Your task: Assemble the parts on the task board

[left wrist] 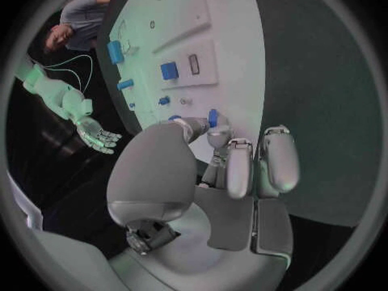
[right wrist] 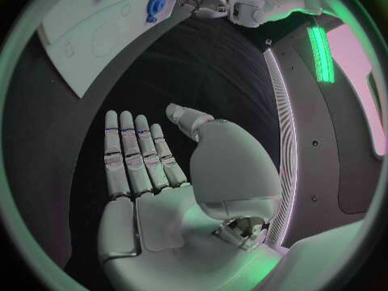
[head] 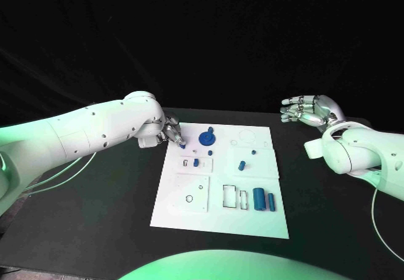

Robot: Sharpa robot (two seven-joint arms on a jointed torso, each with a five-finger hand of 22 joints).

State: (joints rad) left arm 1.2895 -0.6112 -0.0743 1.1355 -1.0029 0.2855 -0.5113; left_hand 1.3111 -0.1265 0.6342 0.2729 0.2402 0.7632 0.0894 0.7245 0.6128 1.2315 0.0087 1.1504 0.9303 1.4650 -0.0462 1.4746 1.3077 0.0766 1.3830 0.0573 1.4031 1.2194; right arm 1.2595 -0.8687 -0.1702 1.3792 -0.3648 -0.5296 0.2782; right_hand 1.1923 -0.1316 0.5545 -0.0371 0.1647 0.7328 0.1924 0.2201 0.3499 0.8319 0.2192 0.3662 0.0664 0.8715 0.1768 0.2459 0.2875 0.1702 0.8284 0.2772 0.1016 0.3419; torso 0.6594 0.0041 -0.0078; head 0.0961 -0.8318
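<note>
**Left hand pinching a small blue part at the board's far-left corner**

Over at the far-left corner of the task board, the left hand has its silver fingers bunched together, fingertips down, and the left wrist view shows a small blue part pinched between the thumb and a finger right over the white surface. So it's holding that piece, not just hovering. Smooth rounded metal-looking finger shells, glossy white arm behind.

Just beside it on the board sits a round blue disc part, chunky with a knob shape on top. Further toward the middle there's a small blue block in a raised square panel. Near the front edge, two long blue cylinders lie side by side next to some black-outlined rectangular recesses. The board itself is a flat matte white plate with shallow cutouts and faint circle outlines.

The right hand is well apart from the board, off its far-right corner, above the black table. Palm flat, fingers straight and side by side, nothing in it.
</note>
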